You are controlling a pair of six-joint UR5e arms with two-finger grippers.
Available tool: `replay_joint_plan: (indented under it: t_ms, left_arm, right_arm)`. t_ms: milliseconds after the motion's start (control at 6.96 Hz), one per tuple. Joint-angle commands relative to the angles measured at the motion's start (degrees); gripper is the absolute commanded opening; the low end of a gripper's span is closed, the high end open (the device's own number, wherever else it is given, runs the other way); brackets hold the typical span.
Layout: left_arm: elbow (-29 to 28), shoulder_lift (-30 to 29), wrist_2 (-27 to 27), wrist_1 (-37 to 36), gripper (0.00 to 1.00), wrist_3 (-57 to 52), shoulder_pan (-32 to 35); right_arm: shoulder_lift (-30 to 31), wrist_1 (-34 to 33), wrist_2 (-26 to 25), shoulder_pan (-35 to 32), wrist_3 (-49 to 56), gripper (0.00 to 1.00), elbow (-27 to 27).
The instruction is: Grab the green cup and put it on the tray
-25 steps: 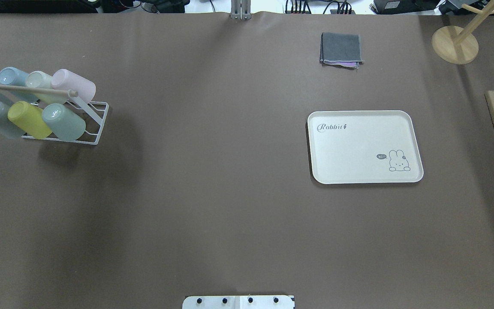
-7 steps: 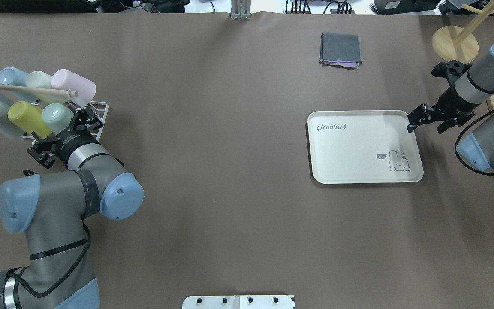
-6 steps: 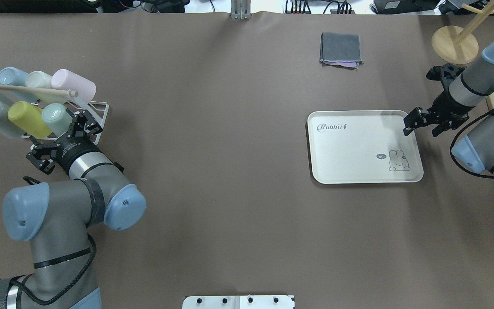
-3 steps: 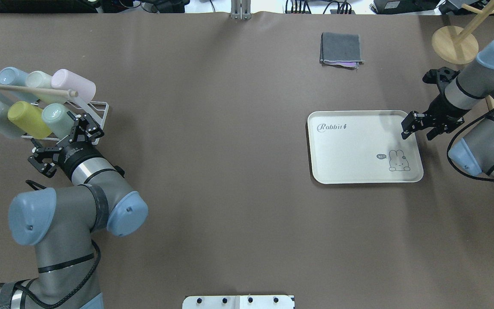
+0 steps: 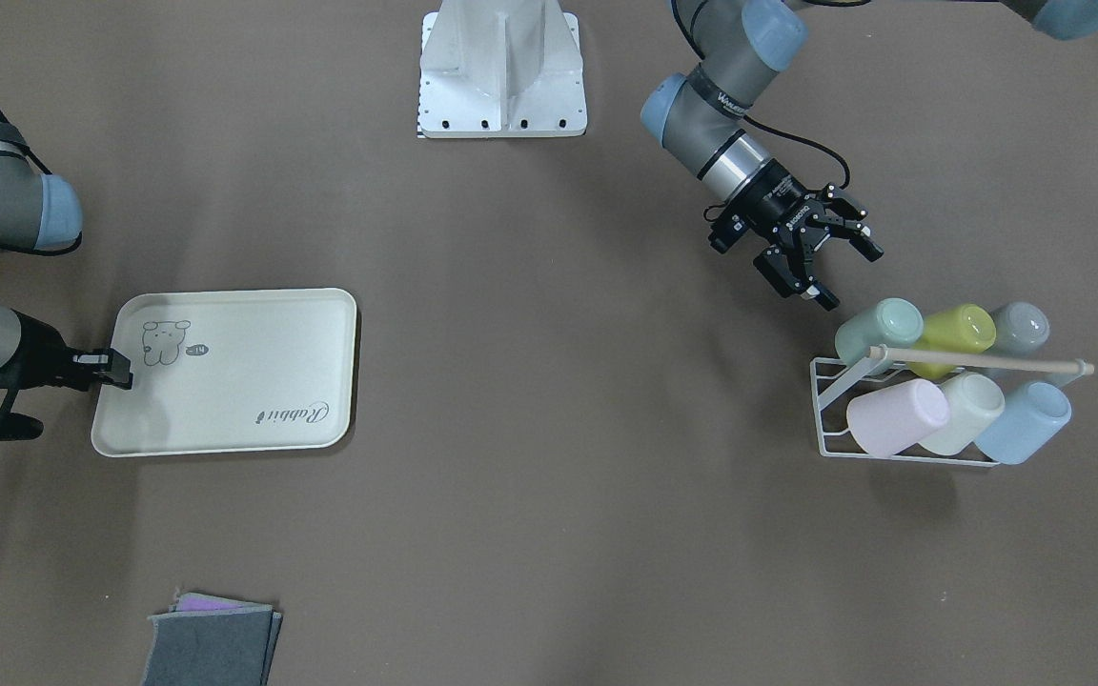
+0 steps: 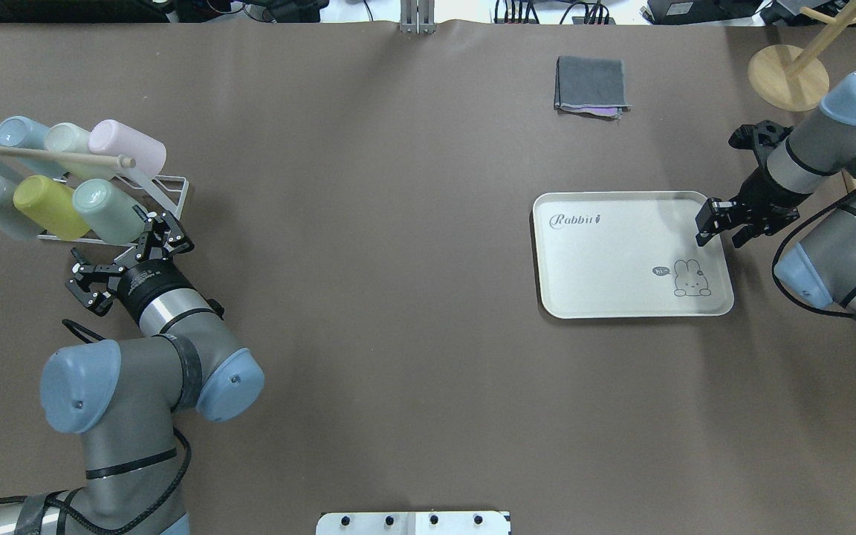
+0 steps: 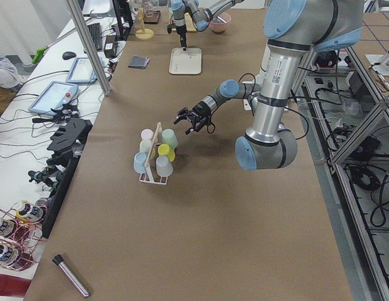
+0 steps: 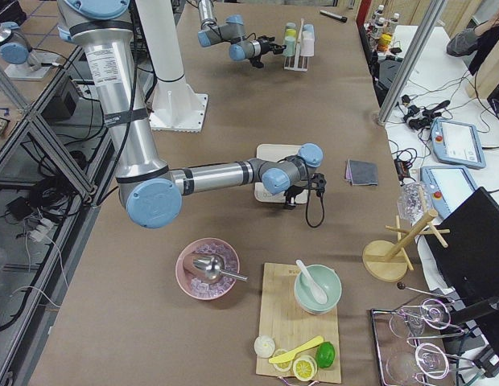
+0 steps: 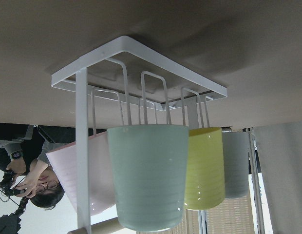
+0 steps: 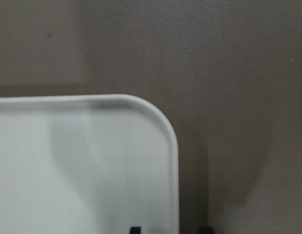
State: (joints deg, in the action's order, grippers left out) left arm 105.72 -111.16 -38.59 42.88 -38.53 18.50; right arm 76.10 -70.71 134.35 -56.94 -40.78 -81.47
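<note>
Stage: approach to the grasp; in my judgement the task is only at its beginning.
Done: no part of the task is finished. The green cup [image 5: 878,329] is not yet lifted.
Left to do: close on the cup, draw it off the rack, carry it across the bench [image 6: 398,334], and set it on the tray [image 6: 606,256].
Left gripper [image 5: 847,274]: jaws wide apart and holding nothing. It is aimed at the green cup.
Green cup, place: directly in front of the left gripper, near it but not touching. It lies tilted on the rack [image 5: 830,410], at the end of the row closest to this gripper. In the left wrist view its side fills the middle.
Right gripper [image 6: 720,236]: jaws apart and empty, placed across one short side of the tray's rim. One finger is over the inside and the other is outside. Whether a finger touches the rim I cannot tell.
Tray, content: nothing lies in it. It is under the right gripper and well apart from the left gripper.
Rack, content: six cups in two rows. Nearest the left gripper are the green cup, then the yellow-green cup [image 5: 959,329] and the grey cup [image 5: 1018,329]. Beyond the wooden bar [image 5: 978,360], farther from this gripper, are the pink cup [image 5: 895,415], the cream cup [image 5: 964,410] and the pale blue cup [image 5: 1026,419].
Bowls: well apart from the right gripper, a pink bowl [image 8: 208,269] holds pale pieces and a metal scoop. A mint bowl [image 8: 318,288] holds a white spoon.
</note>
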Motion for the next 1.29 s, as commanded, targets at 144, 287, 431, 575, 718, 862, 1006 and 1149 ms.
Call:
replay_joint_plan:
  t_ms: [144,287,431,575,718,862,1006,1149]
  left_arm:
    - [-3.7,0.9,0.4,4.7,0.97,-0.1,0.7]
    - [-3.7,1.1,1.7,5.7,0.97,-0.1,0.7]
    - [-3.7,1.0,1.8,5.6,0.97,-0.1,0.8]
    - [-3.5,0.7,1.9,5.1,0.97,-0.1,0.9]
    - [-3.2,0.8,2.0,5.0,0.97,-0.1,1.3]
    - [-3.4,0.6,2.0,4.7,0.95,-0.1,1.4]
    - [-3.4,0.7,1.9,3.4,0.93,0.4,1.5]
    - [-3.2,0.5,1.9,-0.1,0.93,3.4,1.5]
  right_arm:
    - [0.2,0.1,0.1,0.0,0.0,0.15,-0.1]
    - [0.1,0.1,0.1,-0.1,0.0,0.0,-0.2]
    - [0.1,0.1,0.3,-0.4,0.1,0.0,-0.2]
    - [0.0,0.0,0.4,-1.0,0.1,0.0,-0.2]
    - [-0.4,0.0,1.8,-4.1,0.4,0.0,-0.4]
    - [-1.8,-0.2,6.3,-7.6,0.7,0.0,-0.4]
    - [-2.9,0.0,8.5,-9.0,0.6,0.0,-0.5]
    - [-4.6,0.1,10.6,-9.5,0.4,0.0,-0.6]
